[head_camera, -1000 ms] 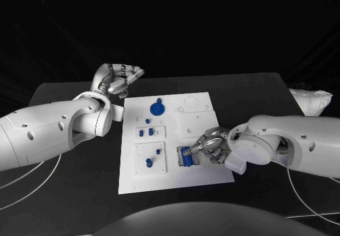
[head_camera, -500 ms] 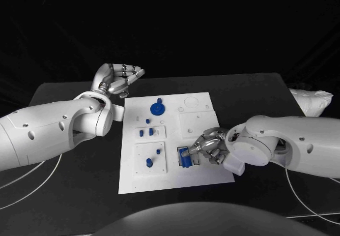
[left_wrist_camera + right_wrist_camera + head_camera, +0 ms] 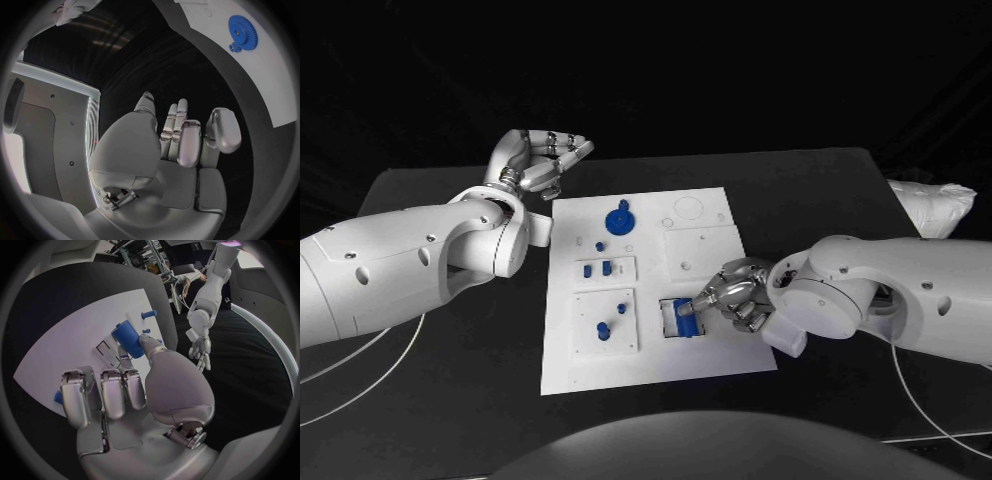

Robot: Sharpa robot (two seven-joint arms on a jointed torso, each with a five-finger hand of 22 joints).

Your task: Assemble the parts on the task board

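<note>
The right hand (image 3: 733,298) is down on the near right part of the white task board (image 3: 708,372), fingers (image 3: 139,344) grasping a blue block (image 3: 682,319) that sits just on the board's inner side of them, its long axis running roughly away from the robot. That hand is by far the nearer. The left hand (image 3: 542,158) hangs clenched on nothing above the counter (image 3: 430,190), beyond the board's far left corner, well clear of the blue gear (image 3: 619,217). I can read no writing or labels anywhere.
</note>
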